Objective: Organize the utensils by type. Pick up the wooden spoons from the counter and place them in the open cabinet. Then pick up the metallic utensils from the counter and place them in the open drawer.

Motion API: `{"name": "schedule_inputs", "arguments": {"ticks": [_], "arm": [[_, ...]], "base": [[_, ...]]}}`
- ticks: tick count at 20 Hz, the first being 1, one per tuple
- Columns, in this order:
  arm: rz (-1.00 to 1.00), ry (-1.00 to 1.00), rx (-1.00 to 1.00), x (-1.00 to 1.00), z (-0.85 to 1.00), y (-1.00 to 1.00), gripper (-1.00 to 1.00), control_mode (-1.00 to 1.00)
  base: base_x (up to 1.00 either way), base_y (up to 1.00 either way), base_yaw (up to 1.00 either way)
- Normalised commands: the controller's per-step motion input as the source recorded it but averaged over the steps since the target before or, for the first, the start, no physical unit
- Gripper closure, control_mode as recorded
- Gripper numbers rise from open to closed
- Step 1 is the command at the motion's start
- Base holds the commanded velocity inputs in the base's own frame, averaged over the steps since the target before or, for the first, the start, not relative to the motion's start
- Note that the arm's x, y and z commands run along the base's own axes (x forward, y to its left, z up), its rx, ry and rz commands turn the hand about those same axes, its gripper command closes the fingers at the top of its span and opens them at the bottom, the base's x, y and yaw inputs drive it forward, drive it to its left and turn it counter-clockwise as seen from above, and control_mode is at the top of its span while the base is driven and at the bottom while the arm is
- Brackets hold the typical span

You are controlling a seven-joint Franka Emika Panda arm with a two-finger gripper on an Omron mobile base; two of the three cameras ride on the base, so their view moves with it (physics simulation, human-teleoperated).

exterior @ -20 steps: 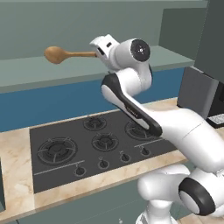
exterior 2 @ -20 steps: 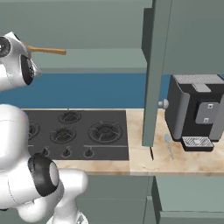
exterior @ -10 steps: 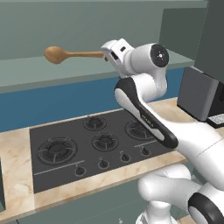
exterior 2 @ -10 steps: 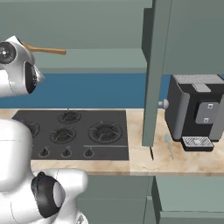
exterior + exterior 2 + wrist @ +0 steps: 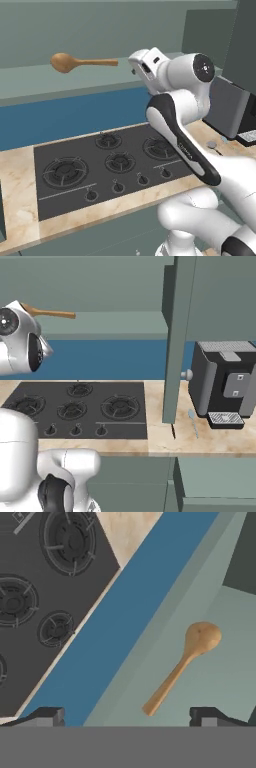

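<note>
We see the black cooktop (image 5: pixel 110 167) set into the beige counter (image 5: pixel 200 438), with the coffee machine (image 5: pixel 225 386) near its right end. On the open cabinet's shelf (image 5: pixel 220 677) lies the large wooden spoon (image 5: pixel 182 664), free. Our gripper (image 5: pixel 127 714) hangs just off its handle end, jaws spread wide, empty. A pale metal spoon (image 5: pixel 193 422) lies before the machine.

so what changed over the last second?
The arm drew back to the right, away from the large wooden spoon. The gripper is open and clear of the handle end. The spoon stayed where it was on the cabinet shelf, bowl to the left in the left base view. Stove, coffee machine and the metal spoon on the counter did not move.
</note>
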Motion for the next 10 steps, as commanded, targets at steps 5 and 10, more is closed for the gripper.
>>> {"name": "schedule_inputs", "arguments": {"ticks": [5,10], "arm": [[0.0,0.0,0.0,-0.36,0.0,-0.28,-1.0,-1.0],[0.0,0.0,0.0,-0.35,-0.01,-0.32,-1.0,-1.0]], "base": [[0.0,0.0,0.0],[0.0,0.0,0.0]]}}
